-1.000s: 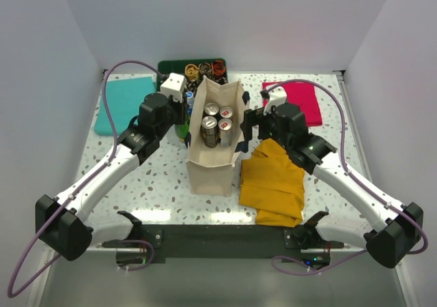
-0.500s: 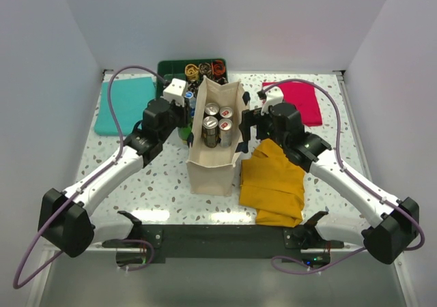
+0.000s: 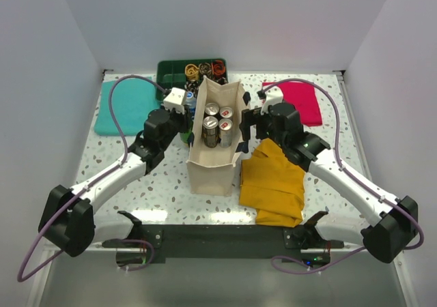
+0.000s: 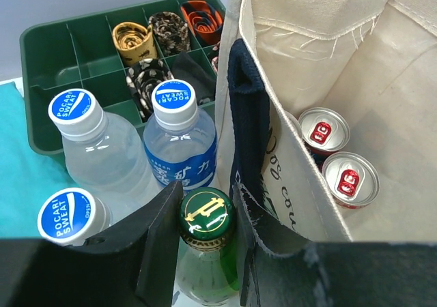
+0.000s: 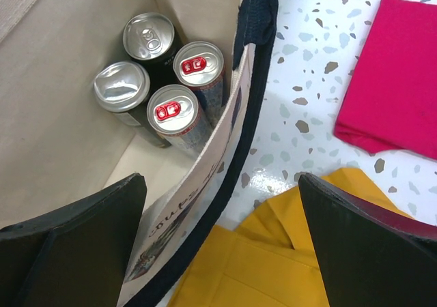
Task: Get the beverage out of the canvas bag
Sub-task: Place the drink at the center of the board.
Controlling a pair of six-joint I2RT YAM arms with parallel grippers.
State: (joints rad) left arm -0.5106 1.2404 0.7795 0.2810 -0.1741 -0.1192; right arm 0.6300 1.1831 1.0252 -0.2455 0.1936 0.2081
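The cream canvas bag (image 3: 212, 169) stands open at the table's middle, with navy handles. Several drink cans (image 3: 216, 121) stand inside it; they also show in the right wrist view (image 5: 173, 109) and the left wrist view (image 4: 348, 179). My left gripper (image 3: 183, 124) is outside the bag's left wall (image 4: 321, 61). It is shut on the neck of a green glass bottle (image 4: 205, 269) with a green-gold cap, which it is lowering to the table. My right gripper (image 5: 220, 181) is open wide and straddles the bag's right wall (image 5: 205, 184), one finger inside, one over the yellow cloth. It holds nothing.
Three Pocari Sweat bottles (image 4: 176, 102) stand left of the bag. A green divided tray (image 3: 171, 69) with rolled items sits at the back. A teal cloth (image 3: 123, 102) lies far left, a pink cloth (image 3: 300, 101) far right, and a mustard-yellow cloth (image 3: 273, 177) right of the bag.
My left arm has swung toward the bag and the near side, its wrist ending close to the bag's left wall. My right gripper has barely moved.
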